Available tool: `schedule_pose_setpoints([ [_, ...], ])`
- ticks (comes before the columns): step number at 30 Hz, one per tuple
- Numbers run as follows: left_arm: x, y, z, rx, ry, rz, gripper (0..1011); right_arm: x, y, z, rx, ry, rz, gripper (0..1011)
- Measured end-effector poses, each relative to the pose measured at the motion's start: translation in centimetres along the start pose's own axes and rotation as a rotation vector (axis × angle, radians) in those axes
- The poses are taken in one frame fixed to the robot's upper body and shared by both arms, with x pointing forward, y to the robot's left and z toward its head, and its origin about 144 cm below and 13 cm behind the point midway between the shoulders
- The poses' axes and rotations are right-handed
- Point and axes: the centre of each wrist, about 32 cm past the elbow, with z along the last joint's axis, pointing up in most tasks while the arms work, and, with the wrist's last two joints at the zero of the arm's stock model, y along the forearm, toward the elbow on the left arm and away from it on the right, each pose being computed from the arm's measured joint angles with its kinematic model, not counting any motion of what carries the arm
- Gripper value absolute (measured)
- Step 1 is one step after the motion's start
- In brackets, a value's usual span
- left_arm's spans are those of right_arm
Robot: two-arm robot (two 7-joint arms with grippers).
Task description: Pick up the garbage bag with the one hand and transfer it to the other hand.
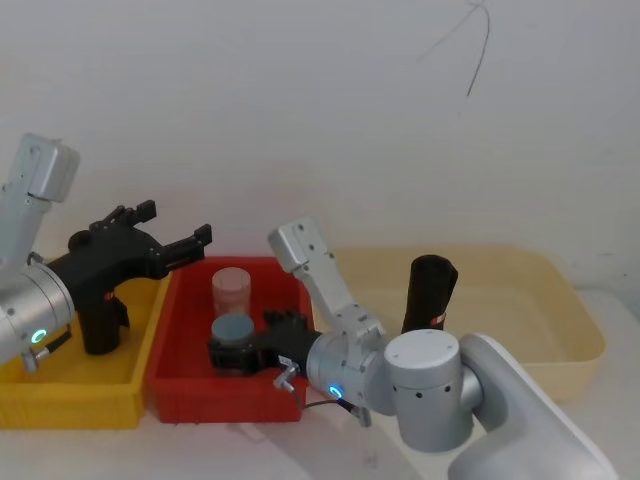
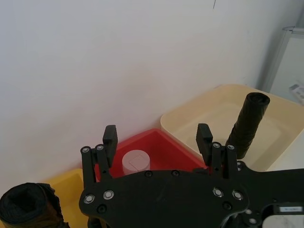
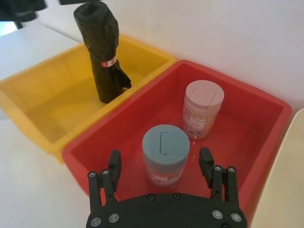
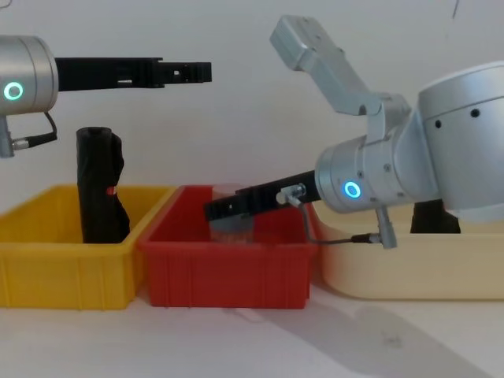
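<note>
left gripper (image 1: pixel 178 232) open above garbage bag (image 1: pixel 100 320)

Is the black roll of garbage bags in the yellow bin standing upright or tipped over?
Upright. The black cylindrical garbage bag roll with the red-and-white label stands on end on the yellow plastic bin floor, top above the rim, ungripped.

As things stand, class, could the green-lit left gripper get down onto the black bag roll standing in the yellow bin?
Probably yes. The left gripper hangs open above the garbage bag, which stands upright in the yellow bin with nothing over its top.
</note>
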Motion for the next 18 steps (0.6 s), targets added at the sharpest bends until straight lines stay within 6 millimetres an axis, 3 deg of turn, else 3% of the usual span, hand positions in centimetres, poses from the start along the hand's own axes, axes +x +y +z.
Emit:
schedule_pose_setpoints([
  [18, 0.0, 0.0, 0.0, 0.000, 0.000, 0.000, 1000, 0.8, 2.4, -0.1, -0.026, 0.003, -0.007, 1000],
])
